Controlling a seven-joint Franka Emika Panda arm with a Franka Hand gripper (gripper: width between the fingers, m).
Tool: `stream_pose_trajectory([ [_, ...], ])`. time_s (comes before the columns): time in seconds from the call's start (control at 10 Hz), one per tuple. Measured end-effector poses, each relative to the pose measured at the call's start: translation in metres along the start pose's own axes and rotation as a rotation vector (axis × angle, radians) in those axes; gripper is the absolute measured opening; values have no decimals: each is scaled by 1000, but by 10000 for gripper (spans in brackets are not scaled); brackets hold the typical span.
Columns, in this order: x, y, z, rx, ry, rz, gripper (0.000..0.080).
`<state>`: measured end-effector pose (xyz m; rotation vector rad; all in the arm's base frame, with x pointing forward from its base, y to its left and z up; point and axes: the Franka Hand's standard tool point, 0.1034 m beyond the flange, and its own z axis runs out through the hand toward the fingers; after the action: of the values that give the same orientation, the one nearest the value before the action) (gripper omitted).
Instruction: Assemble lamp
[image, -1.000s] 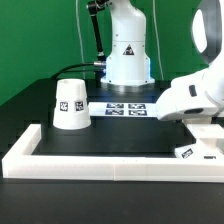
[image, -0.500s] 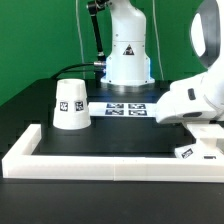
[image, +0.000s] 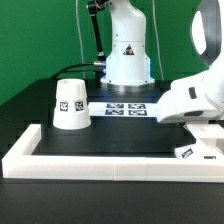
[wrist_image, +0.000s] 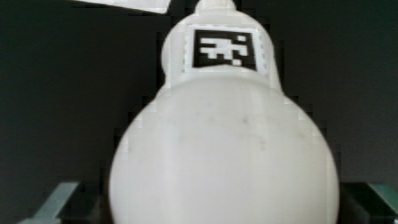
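The rounded bulb (wrist_image: 222, 140) fills the wrist view, its narrow tagged neck pointing away from the camera. The gripper (wrist_image: 214, 205) straddles its wide end, with 1 finger (wrist_image: 59, 200) showing at each side; whether they clench it I cannot tell. In the exterior view the arm's white wrist housing (image: 190, 100) blocks the bulb. The cone shade (image: 70, 103) stands wide end down at the exterior view's left, near the marker board (image: 125, 107), inside the white bars (image: 100, 162)
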<state>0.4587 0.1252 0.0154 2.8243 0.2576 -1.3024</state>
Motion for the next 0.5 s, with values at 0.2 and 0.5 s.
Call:
stream_pose_trajectory([
  [0.2,0,0,0,0,0,0,574],
  [0.5,-25,-1,-20,-2,-27,-3,574],
])
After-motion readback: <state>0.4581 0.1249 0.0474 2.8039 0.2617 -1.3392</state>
